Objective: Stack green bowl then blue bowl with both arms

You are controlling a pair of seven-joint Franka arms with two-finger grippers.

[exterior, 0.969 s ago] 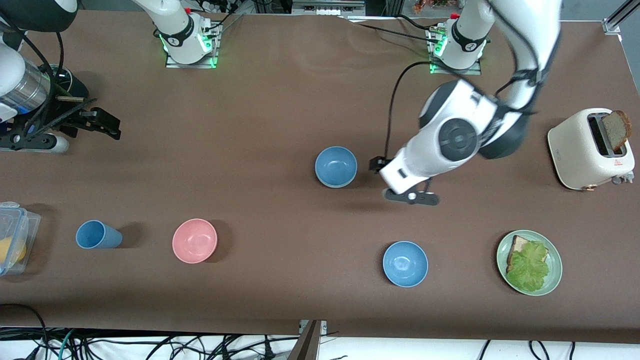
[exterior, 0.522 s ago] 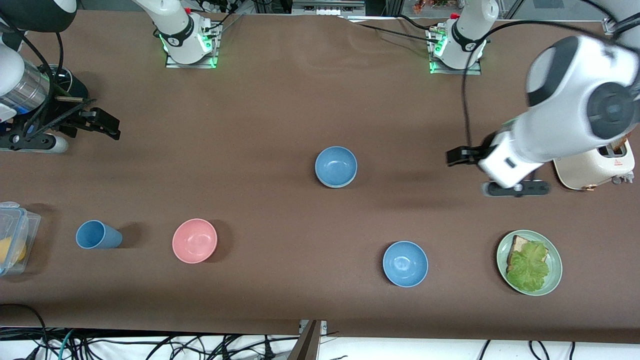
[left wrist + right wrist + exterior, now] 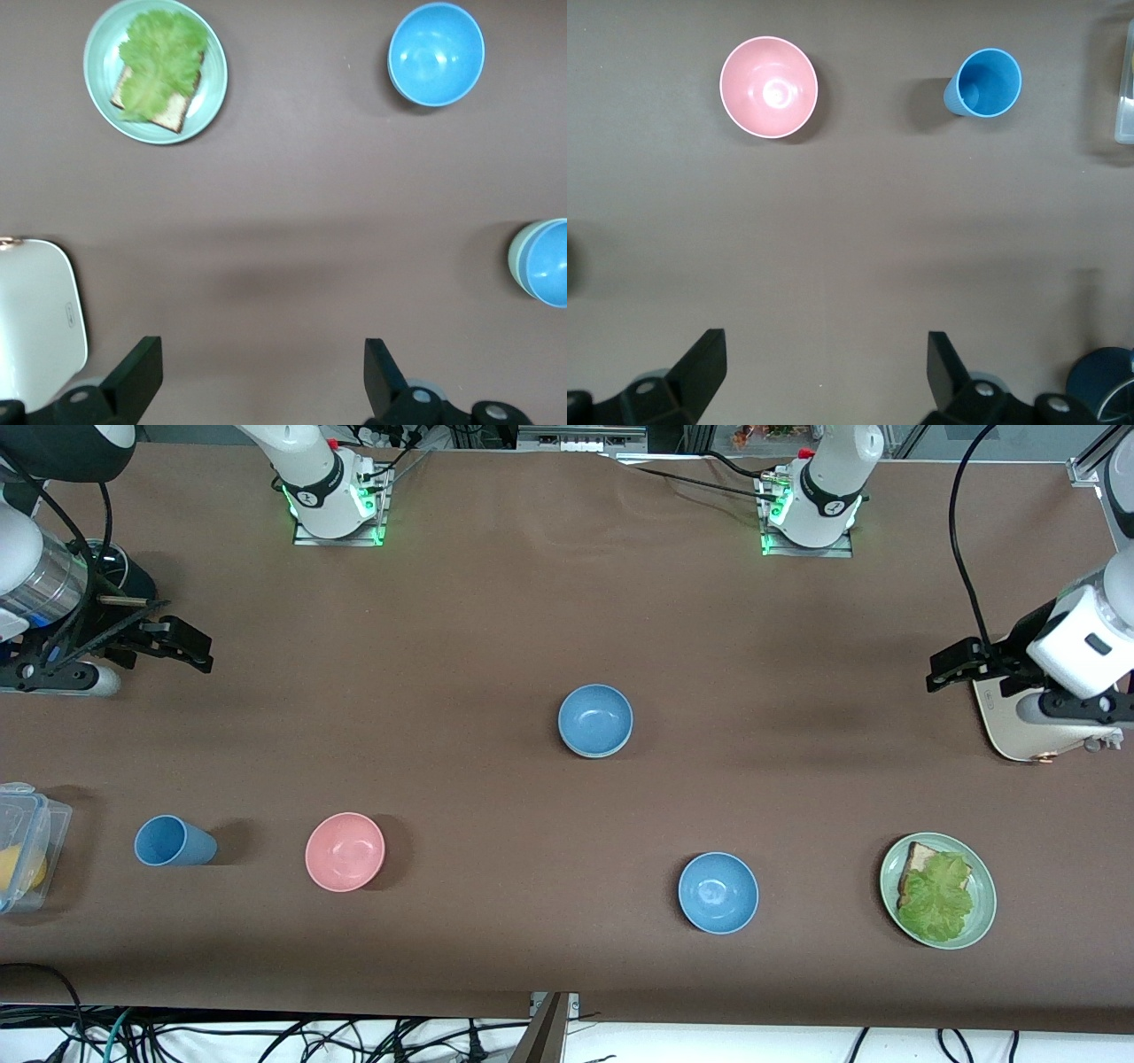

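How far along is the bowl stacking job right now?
It looks finished. The small round medium-blue bowl sits nested in the small pale sage-green bowl, whose rim shows under it. Nothing is in hand: the left claw hangs open and empty by the cream toaster, the right claw open at its arm's end of the table. Nothing looks left; the second blue bowl stands alone, nearer the camera.

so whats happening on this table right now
Nothing is being held. A round blue bowl sits nested in a pale green bowl mid-table, so the stack looks done. The left gripper hangs open over the cream toaster end. The right gripper waits open at the other end. A second blue bowl sits alone.
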